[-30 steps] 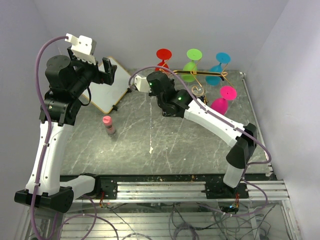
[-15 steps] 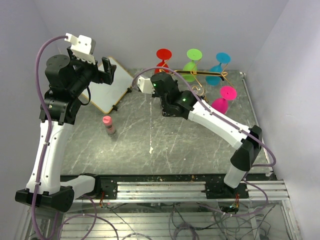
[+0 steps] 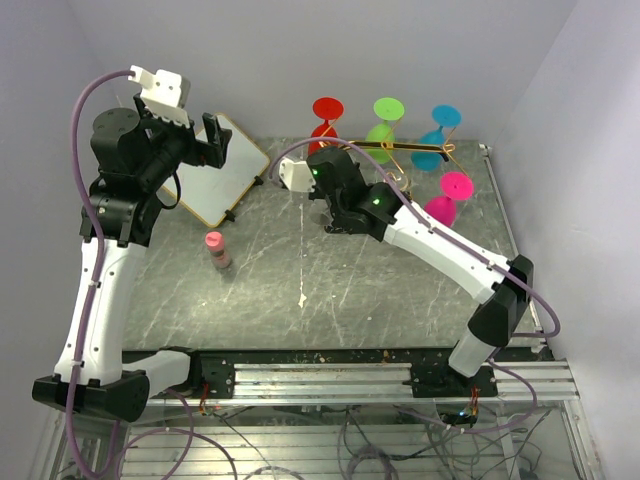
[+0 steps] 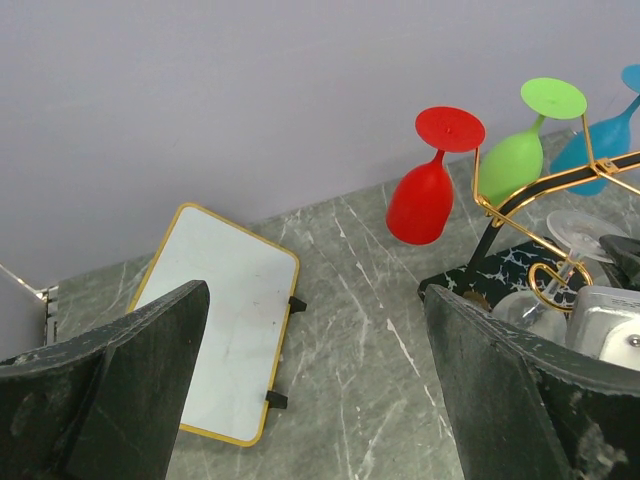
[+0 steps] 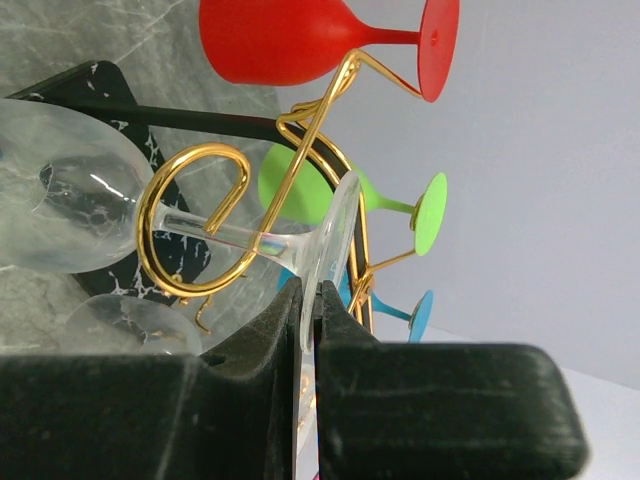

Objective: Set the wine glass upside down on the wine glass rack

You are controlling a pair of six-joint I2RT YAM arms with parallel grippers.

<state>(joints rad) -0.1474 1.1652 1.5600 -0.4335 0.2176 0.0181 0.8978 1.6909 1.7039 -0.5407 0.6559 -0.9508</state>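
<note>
A clear wine glass (image 5: 70, 205) hangs bowl-down on the wine glass rack (image 5: 190, 160), its stem lying inside a gold scroll loop above the black white-veined base (image 5: 80, 85). My right gripper (image 5: 310, 300) is shut on the rim of the glass's foot (image 5: 335, 235). In the top view the right gripper (image 3: 385, 190) is at the rack's near left side, by the clear glass (image 3: 398, 181). My left gripper (image 3: 212, 140) is open and empty, held high over the white board; its fingers (image 4: 120, 380) frame bare table.
Red (image 3: 326, 115), green (image 3: 383, 125) and blue (image 3: 440, 135) glasses hang on the rack; a pink glass (image 3: 445, 200) is at its right. A white gold-edged board (image 3: 225, 170) lies back left. A small pink-capped bottle (image 3: 216, 250) stands on the table.
My right arm has shifted a little to the right toward the rack with the clear glass in its grip. The left arm has barely moved.
</note>
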